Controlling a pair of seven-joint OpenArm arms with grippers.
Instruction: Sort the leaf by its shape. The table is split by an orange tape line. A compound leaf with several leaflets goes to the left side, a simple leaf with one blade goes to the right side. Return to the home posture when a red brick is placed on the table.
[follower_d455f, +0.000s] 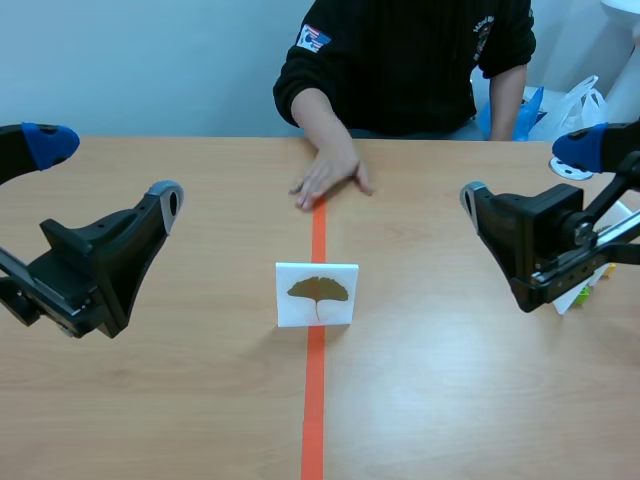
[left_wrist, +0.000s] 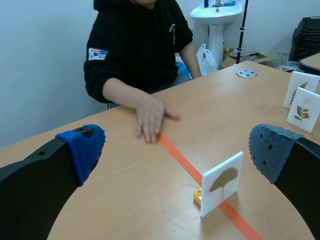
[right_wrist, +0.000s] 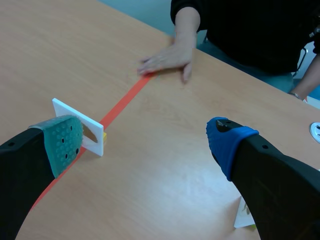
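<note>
step: pre-grasp | ginkgo-leaf card (follower_d455f: 317, 294) upright on orange tape line (follower_d455f: 313, 420) | left gripper (follower_d455f: 107, 172), right gripper (follower_d455f: 526, 174) spread, empty | next: single blade, likely right of line

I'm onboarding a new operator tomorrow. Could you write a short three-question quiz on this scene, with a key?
1. Multiple choice: the leaf card stands (A) left of the tape line, (B) on it, (C) right of it.
2. True or false: the left end effector is shut on the card.
3. Short answer: what rests at the line's far end?
Key: 1 B. 2 False: it is open and empty, as is the right end effector. 3 A person's hand, lying flat.
</note>
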